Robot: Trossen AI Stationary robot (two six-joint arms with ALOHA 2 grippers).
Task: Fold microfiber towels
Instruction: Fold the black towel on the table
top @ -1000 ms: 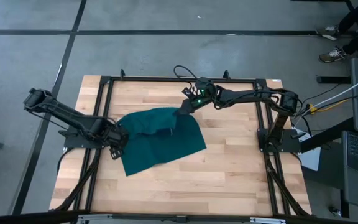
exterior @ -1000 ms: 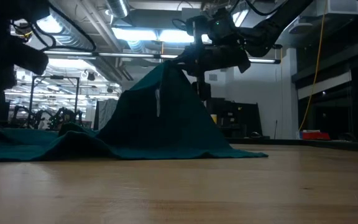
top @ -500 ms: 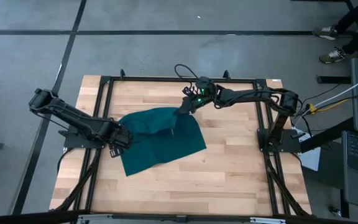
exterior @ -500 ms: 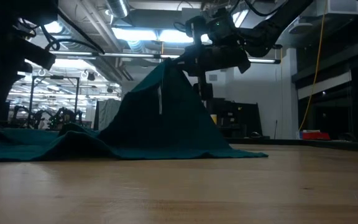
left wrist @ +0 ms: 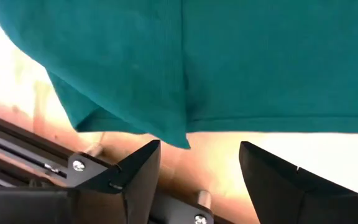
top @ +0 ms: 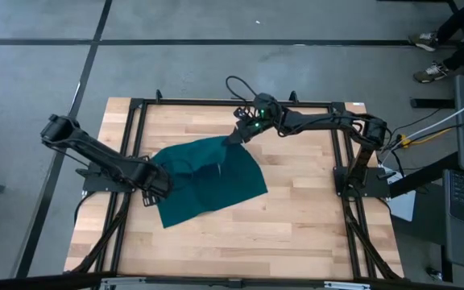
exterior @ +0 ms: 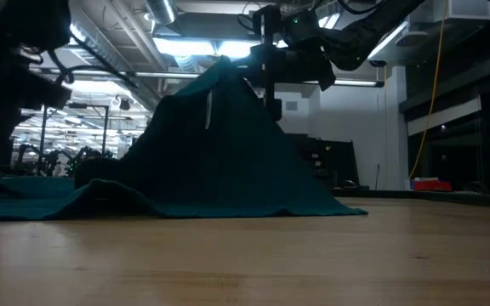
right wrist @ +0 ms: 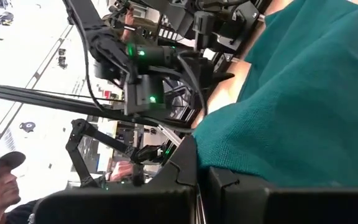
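One dark teal-green soft microfiber towel (top: 209,179) on the wooden table (top: 296,217): right gripper (top: 236,137) jaws grasp its lifted far corner; left gripper (top: 161,184) jaws released at its left edge.

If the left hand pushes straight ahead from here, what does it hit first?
Most likely the towel: its hanging edge sits just ahead of the open left hand, slightly above the gap between the fingers. Depth is hard to judge, so it may pass just under it.

Dim backlit low view, glare overhead
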